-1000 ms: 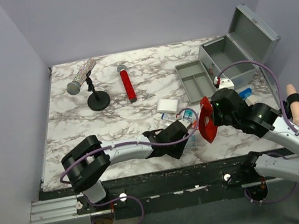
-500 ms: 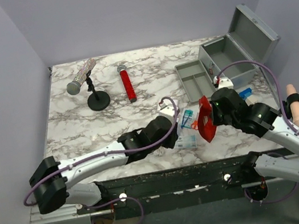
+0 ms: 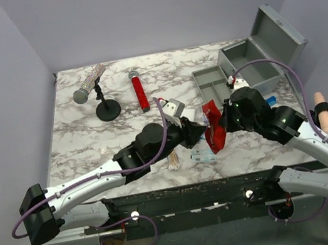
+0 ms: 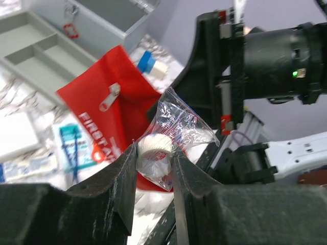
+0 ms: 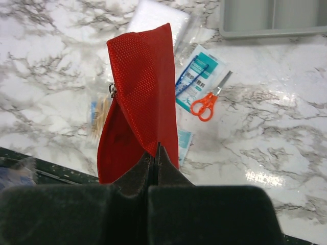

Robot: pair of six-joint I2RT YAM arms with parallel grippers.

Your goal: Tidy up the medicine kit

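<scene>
The marble table (image 3: 89, 129) carries the medicine kit (image 3: 250, 72) at its far right corner, with the hinged lid (image 3: 278, 32) swung up and tilted back. The box's grey inside is partly in view. Its divided tray (image 3: 214, 87) lies out on the marble just beside the box's left side, its compartments showing grey floors. Nearer the arms, a red pouch (image 5: 145, 87) hangs above the table, a bottom edge pinched in the clenched right gripper (image 5: 156, 153). What it holds cannot be seen. Close beside it, the left gripper (image 4: 153, 153) grasps a white roll in clear wrap (image 4: 179, 122). Orange-handled scissors (image 5: 207, 104) lie on the table touching a blue-and-white packet (image 5: 196, 76).
</scene>
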